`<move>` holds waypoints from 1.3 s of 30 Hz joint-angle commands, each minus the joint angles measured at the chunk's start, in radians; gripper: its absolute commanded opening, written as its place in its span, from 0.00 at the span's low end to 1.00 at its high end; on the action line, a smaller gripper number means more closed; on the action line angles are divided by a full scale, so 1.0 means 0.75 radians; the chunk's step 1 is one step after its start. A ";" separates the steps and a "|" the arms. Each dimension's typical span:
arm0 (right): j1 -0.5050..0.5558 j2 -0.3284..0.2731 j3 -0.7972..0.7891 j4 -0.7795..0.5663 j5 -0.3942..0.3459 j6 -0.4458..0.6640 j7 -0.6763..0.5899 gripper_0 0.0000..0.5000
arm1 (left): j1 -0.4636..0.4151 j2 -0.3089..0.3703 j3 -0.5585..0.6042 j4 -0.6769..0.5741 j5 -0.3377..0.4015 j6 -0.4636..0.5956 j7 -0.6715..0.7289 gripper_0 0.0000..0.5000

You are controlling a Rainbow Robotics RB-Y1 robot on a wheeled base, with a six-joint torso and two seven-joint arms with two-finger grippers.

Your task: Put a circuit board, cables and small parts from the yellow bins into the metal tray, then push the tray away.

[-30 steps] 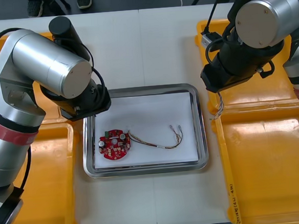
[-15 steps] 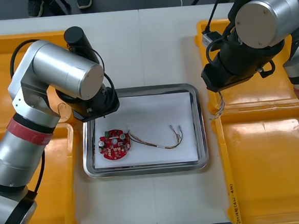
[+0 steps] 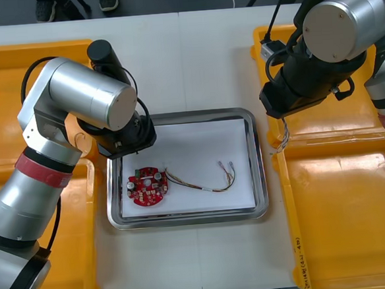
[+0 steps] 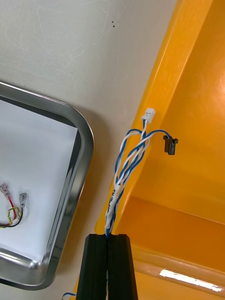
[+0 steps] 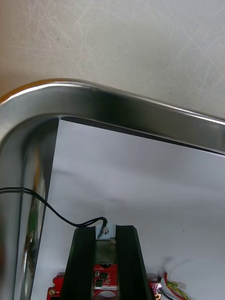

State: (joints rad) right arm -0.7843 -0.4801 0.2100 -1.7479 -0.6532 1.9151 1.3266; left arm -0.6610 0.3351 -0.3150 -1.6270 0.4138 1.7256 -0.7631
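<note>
A small metal part (image 5: 104,232), trailing a thin black cable (image 5: 21,191), is clamped by left gripper (image 5: 106,228) over shiny round-cornered metal tray (image 5: 117,105). A twisted blue and white cable (image 4: 126,164) is pinched by right gripper (image 4: 110,236) beside glossy yellow bin (image 4: 187,117).

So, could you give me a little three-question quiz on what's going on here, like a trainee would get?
1. True or false: the round red circuit board already lies in the metal tray.
2. What is the right gripper shut on, between the tray and the right-hand bins? A) the circuit board B) a twisted blue and white cable C) nothing
3. Fill in: the left gripper, shut on a small metal part, hangs above the tray's far-left ____.

Key: 1 true; 2 B; 3 corner.
</note>
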 commanded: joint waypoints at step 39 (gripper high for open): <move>-0.047 0.012 -0.018 -0.064 -0.047 0.006 0.011 0.00 | -0.379 0.107 0.040 -0.029 0.191 0.259 -0.089 1.00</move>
State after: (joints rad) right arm -0.7843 -0.4800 0.2099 -1.7495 -0.6722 1.9151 1.3267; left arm -0.8560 0.3589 -0.3077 -1.6243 0.5202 1.9100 -0.7638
